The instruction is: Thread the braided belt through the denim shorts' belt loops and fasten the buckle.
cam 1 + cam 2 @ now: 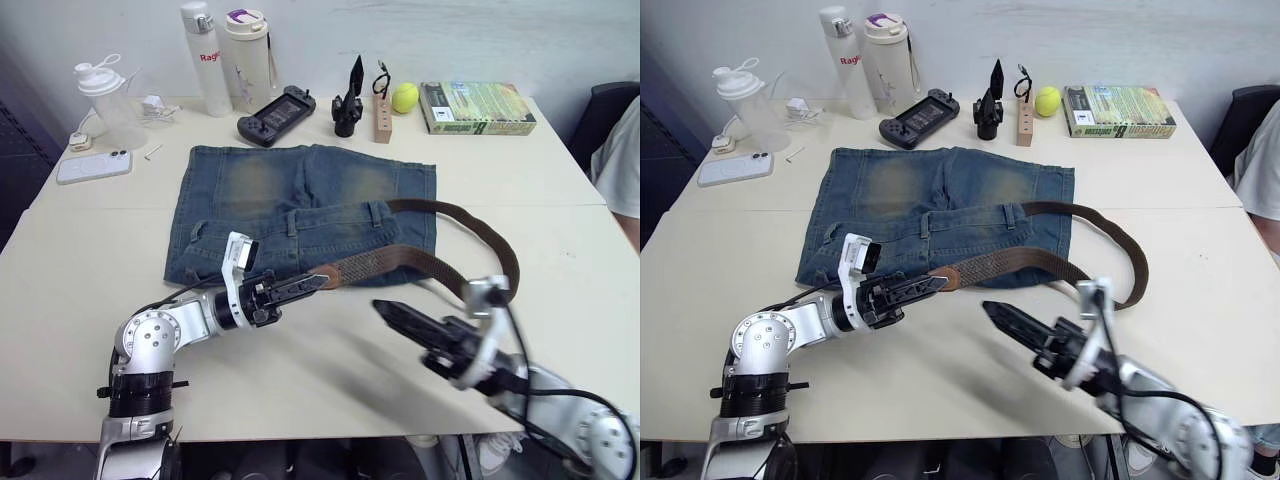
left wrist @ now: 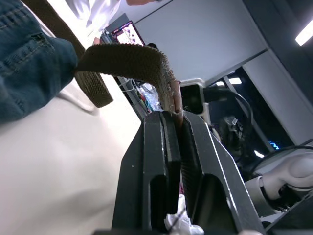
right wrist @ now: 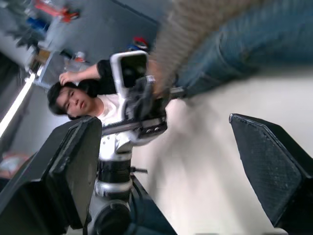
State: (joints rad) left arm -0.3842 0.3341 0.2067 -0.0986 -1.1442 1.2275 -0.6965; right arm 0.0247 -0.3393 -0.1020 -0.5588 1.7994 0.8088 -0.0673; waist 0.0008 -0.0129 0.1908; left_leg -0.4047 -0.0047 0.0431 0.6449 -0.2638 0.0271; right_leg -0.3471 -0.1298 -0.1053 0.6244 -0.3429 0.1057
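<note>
My right gripper (image 1: pixel 385 309) hovers well above the bare near part of the white table (image 1: pixel 330 380), nearest my body. Its two fingers stand wide apart, nothing between them; the right wrist view shows both pads with open tabletop in the gap. It points toward the left gripper and sits near the belt but apart from it.

My left gripper (image 1: pixel 318 282) is just beyond, at the near waistband edge of the denim shorts (image 1: pixel 300 205). Fingers clamped tight on the smooth leather tip of the braided belt (image 1: pixel 400 266); the left wrist view shows that end pinched edge-on between the pads, with the woven part arching away above the table.

From the held tip the belt runs along the near edge of the shorts toward my right, loops out over the bare table past the shorts' right side, and curves back to the waistband, where it goes under a belt loop (image 1: pixel 376 213) near the right side. A second loop (image 1: pixel 292 222) is further left on the waistband; I cannot tell whether the belt has passed it. Buckle not made out.

The shorts lie flat across the table's middle.

Far edge of the table, left to right: a phone (image 1: pixel 93 166), a clear shaker bottle (image 1: pixel 108 101), two white bottles (image 1: pixel 225 58), a black game controller (image 1: pixel 277 115), a tennis ball (image 1: pixel 405 97), a green box (image 1: pixel 476 108).
</note>
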